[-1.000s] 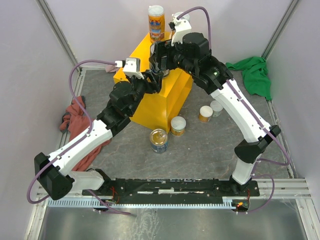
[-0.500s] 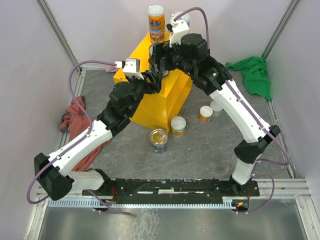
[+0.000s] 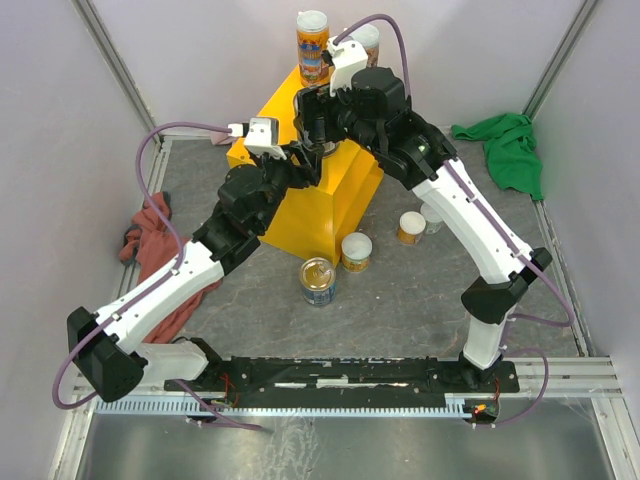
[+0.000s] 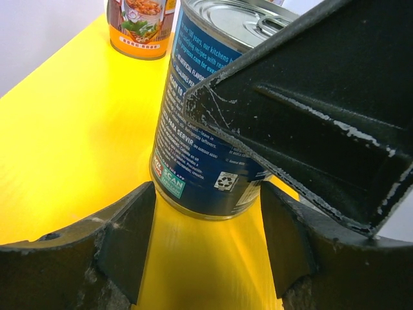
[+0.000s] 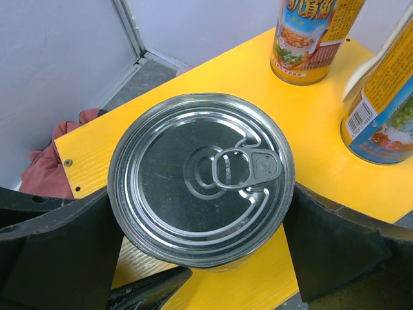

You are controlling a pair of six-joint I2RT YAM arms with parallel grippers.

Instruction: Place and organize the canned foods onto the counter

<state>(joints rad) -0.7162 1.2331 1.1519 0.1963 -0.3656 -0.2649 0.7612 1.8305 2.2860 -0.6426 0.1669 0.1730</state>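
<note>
A wide blue can with a silver pull-tab top stands upright on the yellow counter. My right gripper hangs over it, open, with one wide jaw on each side of the can. My left gripper is open just short of the can's base, nothing between its fingers. Two tall orange cans stand at the counter's back edge. On the floor in front are another blue can and three short white-lidded cans.
A red cloth lies on the floor left of the counter and a green cloth at the right. Grey walls close in the sides and back. One right finger crosses the left wrist view.
The right wrist has shifted slightly left over the blue can. The left arm and all the cans are where they were.
</note>
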